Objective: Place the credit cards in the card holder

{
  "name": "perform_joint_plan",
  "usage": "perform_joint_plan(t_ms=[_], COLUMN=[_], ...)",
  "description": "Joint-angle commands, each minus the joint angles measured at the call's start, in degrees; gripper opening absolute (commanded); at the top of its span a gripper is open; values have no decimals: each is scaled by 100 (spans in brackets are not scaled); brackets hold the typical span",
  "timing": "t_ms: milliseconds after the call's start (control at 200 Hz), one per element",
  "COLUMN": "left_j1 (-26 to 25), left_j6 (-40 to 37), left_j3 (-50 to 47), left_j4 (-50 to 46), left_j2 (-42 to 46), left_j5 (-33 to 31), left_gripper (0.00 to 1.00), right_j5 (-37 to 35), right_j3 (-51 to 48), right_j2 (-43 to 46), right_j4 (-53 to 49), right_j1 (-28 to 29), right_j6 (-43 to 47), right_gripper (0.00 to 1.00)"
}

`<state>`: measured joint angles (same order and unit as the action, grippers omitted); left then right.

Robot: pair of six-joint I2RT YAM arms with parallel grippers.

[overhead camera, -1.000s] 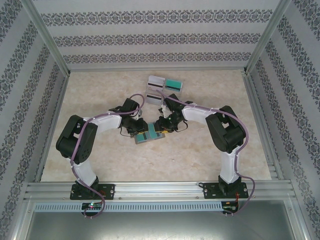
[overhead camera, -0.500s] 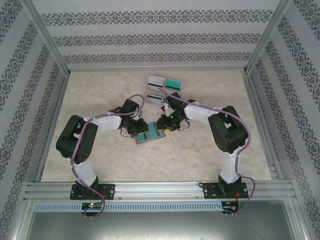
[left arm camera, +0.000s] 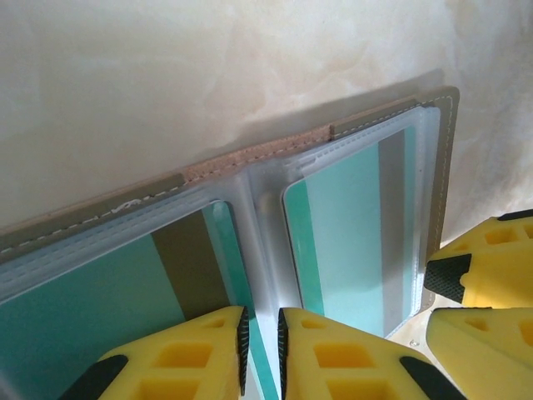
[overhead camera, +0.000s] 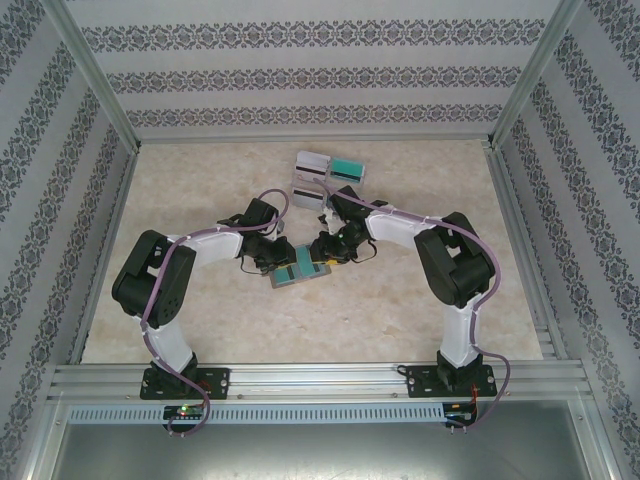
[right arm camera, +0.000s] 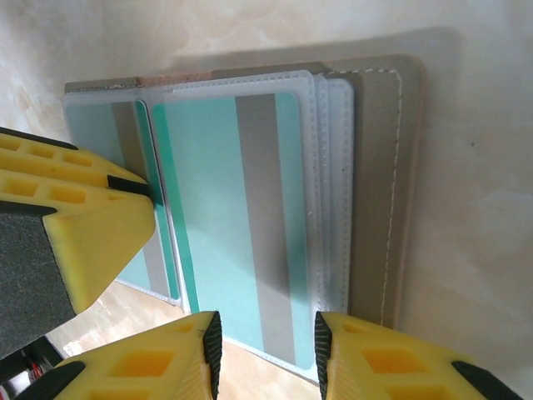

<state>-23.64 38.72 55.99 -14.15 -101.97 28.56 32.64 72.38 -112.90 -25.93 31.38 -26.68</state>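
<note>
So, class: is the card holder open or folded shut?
Open. The card holder lies spread on the table, two clear sleeves side by side, a teal card in each.

1. Overhead, soft even light fills the scene; the pale tabletop (overhead camera: pixel 200 320) is bright, without hard glare.
2. The arms (overhead camera: pixel 200 245) cast only faint, diffuse shadows beneath themselves.
3. Both wrist views are sharp on the card holder (left arm camera: pixel 250 158), which throws a soft grey shadow on the tabletop past its far edge.
4. Its clear sleeves (right arm camera: pixel 333 167) carry a mild milky sheen.
</note>
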Motion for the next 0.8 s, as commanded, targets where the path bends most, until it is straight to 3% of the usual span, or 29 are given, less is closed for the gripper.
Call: perform_joint_plan(t_ms=[0, 300, 794], left_j1=[-67, -127, -168], left_j6=[73, 117, 131], left_j3=[-83, -55, -1], left_j4=[101, 176, 185], left_j2=[-129, -186, -218], left_j5=[49, 63, 54], left_gripper=[19, 17, 16], right_j5=[5, -179, 434], right_j3=[114, 195, 347], right_j2=[-178, -338, 223], right_j4=[-49, -162, 267], right_j1=[87, 219, 281], right_j6=[3, 23, -351], right_gripper=[38, 38, 38])
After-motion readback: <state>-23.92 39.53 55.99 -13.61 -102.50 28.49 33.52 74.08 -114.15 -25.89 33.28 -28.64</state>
